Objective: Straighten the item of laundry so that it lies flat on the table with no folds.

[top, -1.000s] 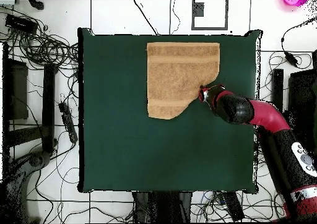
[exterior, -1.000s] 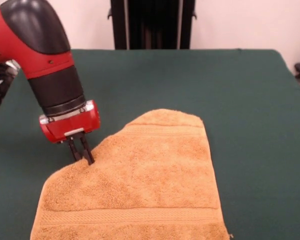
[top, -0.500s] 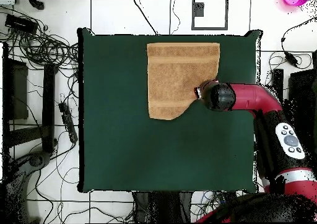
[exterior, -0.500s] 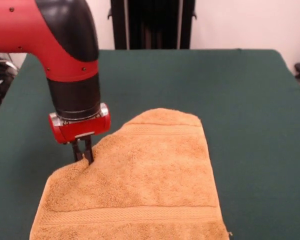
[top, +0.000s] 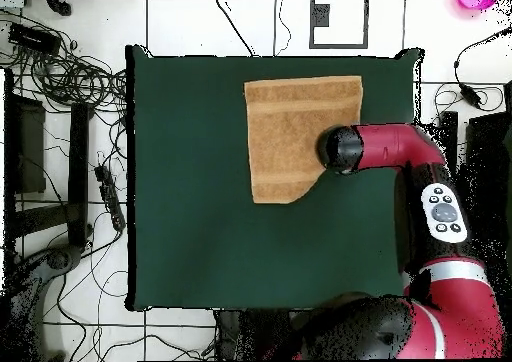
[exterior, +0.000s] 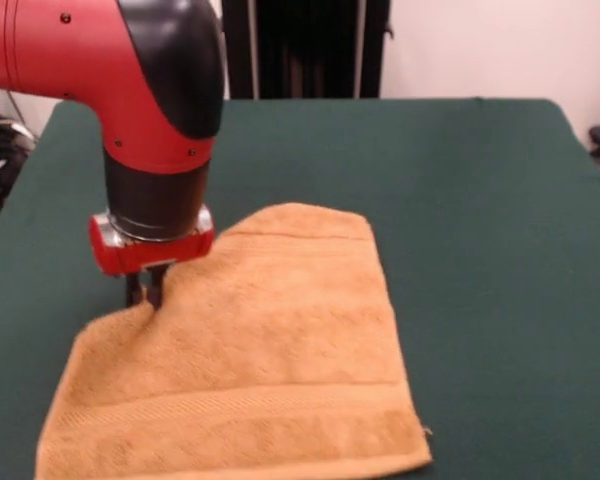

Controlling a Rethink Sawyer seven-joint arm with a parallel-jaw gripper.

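- One golden-orange towel (exterior: 270,350) lies on the green table (exterior: 480,200), in the half nearer the front camera and slightly left of centre in that view.
- Seen from overhead, the towel (top: 295,128) sits near the table's (top: 190,228) top edge, right of centre, with bare green felt all around it.
- Its outline is not square: one corner is missing from the shape, so the edge runs on a slant from the gripper towards the rounded far end; whether that corner is folded under cannot be seen.
- Two woven bands show, one near the hem closest to the front camera and a fainter one near the far hem.
- Most of the towel's surface looks smooth, with a slight rise at the edge by the gripper.
- Coming down from above, the red and black arm (exterior: 150,90) stands nearly upright over the towel's left edge in the front view.
- At that edge, the gripper (exterior: 146,288) meets the cloth with its dark fingers drawn close together, apparently pinching the towel's edge.
- From overhead, the arm's wrist hides the gripper entirely.
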